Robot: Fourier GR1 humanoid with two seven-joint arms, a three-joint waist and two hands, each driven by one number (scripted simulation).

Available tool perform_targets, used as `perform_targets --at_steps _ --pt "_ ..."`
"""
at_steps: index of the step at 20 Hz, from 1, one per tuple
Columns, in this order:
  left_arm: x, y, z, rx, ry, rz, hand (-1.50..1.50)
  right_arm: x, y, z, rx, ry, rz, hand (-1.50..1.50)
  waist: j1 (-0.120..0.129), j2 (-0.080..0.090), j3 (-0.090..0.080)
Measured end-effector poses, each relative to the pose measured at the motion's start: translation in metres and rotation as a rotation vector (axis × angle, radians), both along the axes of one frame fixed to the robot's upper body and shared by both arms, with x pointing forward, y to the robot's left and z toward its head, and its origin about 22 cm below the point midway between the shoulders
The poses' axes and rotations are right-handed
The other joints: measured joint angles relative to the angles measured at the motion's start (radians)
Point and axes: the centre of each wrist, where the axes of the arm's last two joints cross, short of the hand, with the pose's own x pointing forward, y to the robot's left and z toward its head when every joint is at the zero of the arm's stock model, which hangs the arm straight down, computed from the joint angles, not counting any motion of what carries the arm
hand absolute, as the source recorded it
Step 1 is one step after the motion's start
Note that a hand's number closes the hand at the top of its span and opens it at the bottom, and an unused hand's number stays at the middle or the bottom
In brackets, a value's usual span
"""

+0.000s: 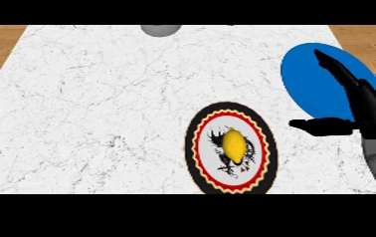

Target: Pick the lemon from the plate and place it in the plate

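You get even, bright light across the white marble counter, no glare spots. The lemon shows a soft highlight on top and no clear cast shadow. The right hand reads as a flat black shape over the blue plate. The plates look stretched taller than wide.

Two plates lie on the white marble worktop: one round plate with a black rim, red and yellow zigzag ring and dark drawing, and one plain blue round plate. One yellow lemon lies on the patterned plate. One grey rounded object shows at the far edge. One black hand is in view.
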Motion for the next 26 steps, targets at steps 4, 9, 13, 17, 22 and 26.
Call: perform_targets --at_steps 4,9,13,17,22,26 --pt "-0.002 0.000 -0.001 -0.001 0.005 0.000 0.00 -0.004 0.001 0.001 -0.149 0.124 0.063 -1.50 0.006 -0.001 -0.003" --pt "-0.003 -0.002 -0.001 -0.004 0.004 -0.006 0.00 -0.009 0.011 0.001 -0.286 0.235 0.099 -1.50 0.005 -0.004 -0.005" --pt "-0.001 -0.003 -0.003 -0.011 0.000 -0.014 0.00 -0.011 0.024 0.000 -0.349 0.293 0.107 -1.50 0.011 -0.001 -0.004" --pt "0.000 -0.004 -0.004 -0.012 -0.008 -0.023 0.00 -0.013 0.042 -0.002 -0.393 0.329 0.101 -1.50 0.017 -0.001 -0.004" --pt "0.001 -0.007 -0.006 -0.011 -0.018 -0.035 0.00 -0.017 0.063 -0.010 -0.436 0.393 0.092 -1.50 0.024 0.001 -0.003" --pt "0.002 -0.008 -0.007 -0.012 -0.024 -0.038 0.00 -0.022 0.078 -0.018 -0.444 0.446 0.100 -1.50 0.025 0.004 -0.002"
